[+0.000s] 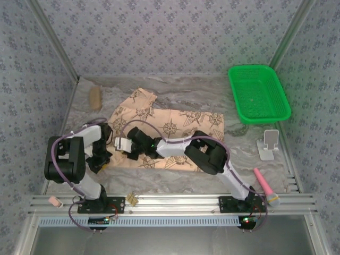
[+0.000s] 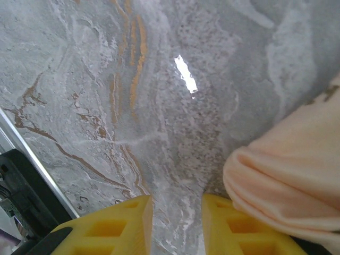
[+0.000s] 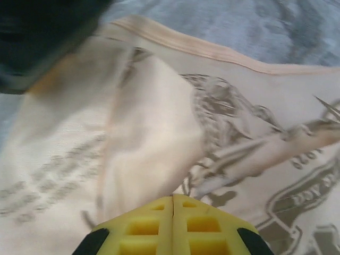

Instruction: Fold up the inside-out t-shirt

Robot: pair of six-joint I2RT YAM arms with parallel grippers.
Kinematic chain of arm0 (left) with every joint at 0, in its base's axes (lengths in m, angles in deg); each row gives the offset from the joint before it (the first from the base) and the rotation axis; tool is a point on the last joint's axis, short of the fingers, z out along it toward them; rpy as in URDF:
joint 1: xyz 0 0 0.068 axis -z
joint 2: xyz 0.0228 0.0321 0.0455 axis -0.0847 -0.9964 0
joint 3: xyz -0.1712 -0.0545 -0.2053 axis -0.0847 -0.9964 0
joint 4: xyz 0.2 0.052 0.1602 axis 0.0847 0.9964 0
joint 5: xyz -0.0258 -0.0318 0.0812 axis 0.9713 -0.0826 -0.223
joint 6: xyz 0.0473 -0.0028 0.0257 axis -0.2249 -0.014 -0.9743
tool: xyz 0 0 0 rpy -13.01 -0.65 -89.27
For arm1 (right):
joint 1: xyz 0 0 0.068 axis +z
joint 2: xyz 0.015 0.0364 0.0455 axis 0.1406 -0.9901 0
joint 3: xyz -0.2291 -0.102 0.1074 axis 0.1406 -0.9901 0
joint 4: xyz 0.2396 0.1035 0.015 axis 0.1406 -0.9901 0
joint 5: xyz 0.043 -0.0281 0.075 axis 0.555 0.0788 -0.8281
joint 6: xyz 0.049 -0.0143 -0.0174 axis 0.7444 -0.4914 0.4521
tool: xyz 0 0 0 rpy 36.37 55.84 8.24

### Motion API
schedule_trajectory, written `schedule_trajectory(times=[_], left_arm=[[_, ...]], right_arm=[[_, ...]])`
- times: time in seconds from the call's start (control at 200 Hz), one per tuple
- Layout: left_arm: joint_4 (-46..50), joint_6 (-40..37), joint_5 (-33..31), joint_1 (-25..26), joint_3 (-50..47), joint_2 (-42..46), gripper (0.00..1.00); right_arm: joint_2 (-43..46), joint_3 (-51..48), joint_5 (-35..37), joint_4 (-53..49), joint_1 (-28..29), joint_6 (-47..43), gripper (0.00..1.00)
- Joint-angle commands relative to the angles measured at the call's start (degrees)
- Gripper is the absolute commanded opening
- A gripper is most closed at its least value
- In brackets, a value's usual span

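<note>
The inside-out t-shirt (image 1: 180, 125) lies spread across the middle of the marble table, tan with dark compass prints. My right gripper (image 1: 121, 143) reaches over its left part. In the right wrist view its yellow jaws (image 3: 172, 197) are pressed together on a raised pale fold of the t-shirt (image 3: 149, 138). My left gripper (image 1: 104, 159) is at the shirt's left edge. In the left wrist view it (image 2: 176, 204) stands open with bare table between the fingers. A rolled pale edge of the t-shirt (image 2: 292, 175) rests against the outside of its right finger (image 2: 234, 223).
A green plastic basket (image 1: 258, 93) stands at the back right. A white stand (image 1: 268, 144) and a pink tool (image 1: 265, 186) lie near the right edge. A tan oblong object (image 1: 95, 98) sits at the back left. Patterned walls close in three sides.
</note>
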Motion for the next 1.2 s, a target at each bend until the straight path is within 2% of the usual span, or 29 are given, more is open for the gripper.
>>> schedule_trajectory(times=[0.0,0.09,0.315,0.355,0.39,0.415,0.43,0.54,0.605,0.655,0.725,0.78,0.875,0.95,0.994,1.084,1.194], left_arm=[[0.84,1.03,-1.36,-0.31,-0.69,0.71,0.30],[1.24,0.96,-1.53,-0.41,-0.70,0.86,0.29],[3.60,1.86,-4.61,-1.70,-1.54,2.95,0.30],[4.25,2.02,-4.39,-2.39,-1.77,3.57,0.30],[4.02,1.78,-4.15,-2.47,-2.23,4.67,0.31],[4.10,1.71,-4.07,-2.49,-2.56,5.54,0.32],[4.04,1.69,-4.00,-2.47,-2.80,6.10,0.32],[3.60,0.57,-2.57,-2.50,-3.33,10.85,0.35],[4.05,-1.53,-0.37,-2.42,-2.35,12.87,0.38],[5.56,-2.09,1.04,-2.18,-1.02,14.03,0.39],[7.00,-2.53,1.80,-0.72,1.00,15.36,0.42],[8.35,-1.71,1.96,1.13,2.99,15.86,0.42],[7.62,-0.41,2.01,4.52,5.90,15.61,0.43],[4.70,0.83,4.33,5.70,6.44,14.11,0.43],[1.57,0.91,7.70,5.96,6.07,12.86,0.43],[-4.33,1.15,14.54,6.59,4.94,10.84,0.44],[-5.88,1.30,13.47,7.21,4.87,8.85,0.45]], right_arm=[[2.29,-0.24,1.78,1.46,-1.57,4.82,0.00],[3.42,-1.29,3.22,1.81,-3.03,7.12,0.00],[3.10,-1.38,12.27,0.72,-7.50,20.18,0.00],[3.54,-2.05,14.17,0.34,-8.03,23.25,0.08],[4.07,-2.91,14.46,0.86,-8.64,25.97,0.23],[4.42,-3.53,13.60,1.85,-9.07,27.73,0.31],[4.60,-3.97,12.89,2.38,-9.39,28.65,0.32],[6.67,-5.54,10.62,4.91,-10.79,31.41,0.29],[8.47,-6.10,7.59,5.95,-10.96,29.20,0.30],[9.91,-6.31,2.95,5.45,-10.80,25.55,0.33],[11.24,-6.46,0.00,3.35,-10.63,21.81,0.38],[11.60,-6.19,-3.36,0.88,-10.88,19.51,0.44],[9.59,-1.85,-13.08,-7.75,-11.40,16.04,0.49],[7.27,1.56,-14.17,-14.01,-11.29,15.13,0.51],[6.10,3.02,-14.14,-16.26,-11.97,16.82,0.54],[3.85,8.30,-14.66,-23.18,-14.73,25.91,0.54],[0.48,14.69,-17.29,-31.72,-15.68,30.40,0.52]])
